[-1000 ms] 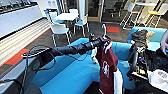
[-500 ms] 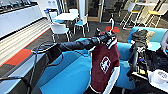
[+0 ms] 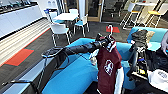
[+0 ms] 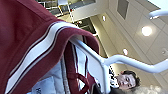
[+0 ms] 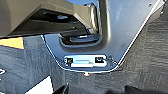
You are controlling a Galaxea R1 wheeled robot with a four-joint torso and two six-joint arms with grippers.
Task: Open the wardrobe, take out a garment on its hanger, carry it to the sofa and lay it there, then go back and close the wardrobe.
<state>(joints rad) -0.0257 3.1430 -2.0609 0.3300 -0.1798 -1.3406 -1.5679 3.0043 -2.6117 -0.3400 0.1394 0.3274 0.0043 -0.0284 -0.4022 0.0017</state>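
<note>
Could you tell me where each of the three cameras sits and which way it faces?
Head view: high on the robot, looking forward and down over the sofa; the left arm holds up the garment.
Left wrist view: on the left arm, looking up past the hanger to the ceiling.
Right wrist view: on the right arm, facing the floor and robot bodywork.
Shared: head and left wrist both show the garment.
</note>
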